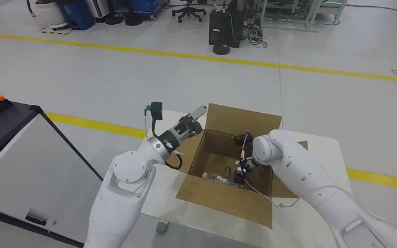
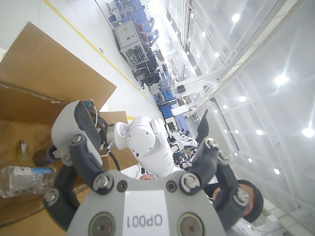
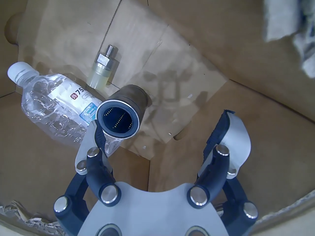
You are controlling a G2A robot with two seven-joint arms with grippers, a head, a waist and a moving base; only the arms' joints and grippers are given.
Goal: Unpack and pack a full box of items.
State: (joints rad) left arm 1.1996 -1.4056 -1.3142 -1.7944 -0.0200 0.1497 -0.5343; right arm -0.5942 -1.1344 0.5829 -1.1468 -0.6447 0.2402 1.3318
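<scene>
An open cardboard box (image 1: 242, 121) stands on the white table (image 1: 319, 155). On its floor lie a clear plastic bottle (image 3: 53, 110) with a white cap, a dark metal cylinder (image 3: 123, 117) with a hollow bore, and a small yellowish part with a threaded stud (image 3: 102, 68). My right gripper (image 3: 160, 126) is down inside the box, open, with one finger touching the cylinder's rim and nothing held. My left gripper (image 2: 145, 121) hangs open and empty above the box's far-left corner. The bottle (image 2: 23, 179), cylinder (image 2: 43, 157) and stud part (image 2: 23, 151) also show in the left wrist view.
The box flaps (image 1: 229, 201) are spread outward over the table. The cardboard is torn and ragged along one edge of the box. A grey-white cloth-like thing (image 3: 288, 13) hangs at the box's far side. A black stand (image 1: 15, 121) is off the table's left.
</scene>
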